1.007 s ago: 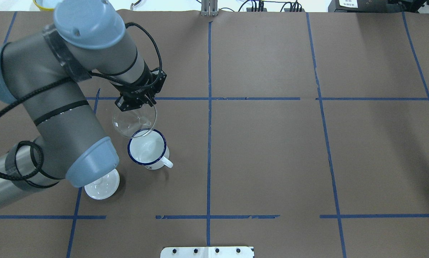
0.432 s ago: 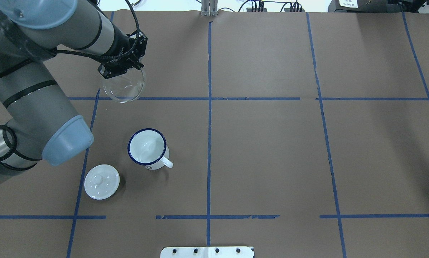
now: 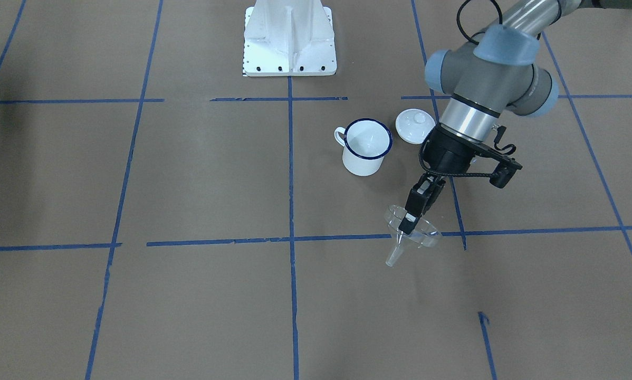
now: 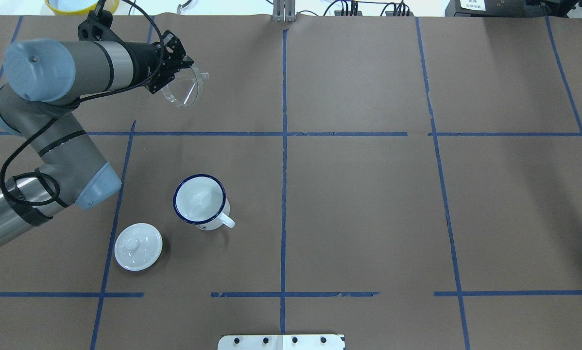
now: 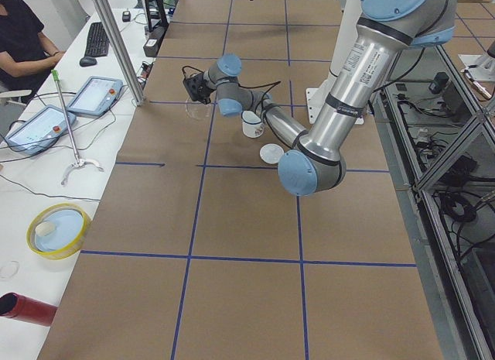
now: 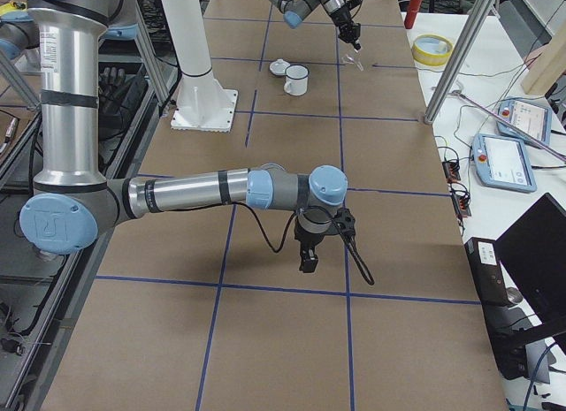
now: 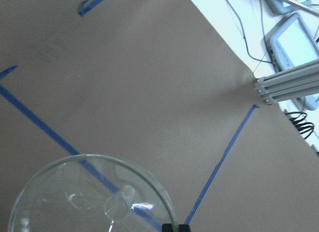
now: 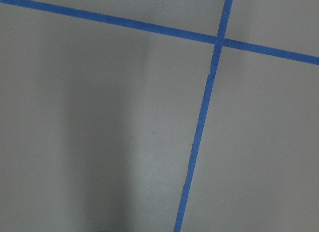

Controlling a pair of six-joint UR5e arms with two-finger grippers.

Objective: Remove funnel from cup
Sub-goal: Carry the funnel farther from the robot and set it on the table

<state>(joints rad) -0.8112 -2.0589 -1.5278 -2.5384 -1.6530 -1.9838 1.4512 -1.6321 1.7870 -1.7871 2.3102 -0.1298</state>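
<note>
The clear funnel (image 4: 184,91) hangs tilted in my left gripper (image 4: 173,73), which is shut on its rim, over the far left part of the table. In the front view the funnel (image 3: 413,236) points its spout down and to the side, below the gripper (image 3: 410,222). The left wrist view looks into the funnel's wide mouth (image 7: 94,197). The white cup (image 4: 199,200) with a dark blue rim stands upright and empty, well apart from the funnel; it also shows in the front view (image 3: 367,145). My right gripper (image 6: 307,256) shows only in the exterior right view, so I cannot tell its state.
A white knobbed lid (image 4: 138,246) lies on the table beside the cup. A yellow bowl (image 4: 72,5) sits beyond the table's far left edge. An aluminium post (image 7: 286,87) stands at the far edge. The robot's white base plate (image 3: 289,37) is at the near edge.
My left gripper has carried the funnel from just over the cup's rim away to the far left of the table, and the funnel has tipped. The cup and lid have not moved.
</note>
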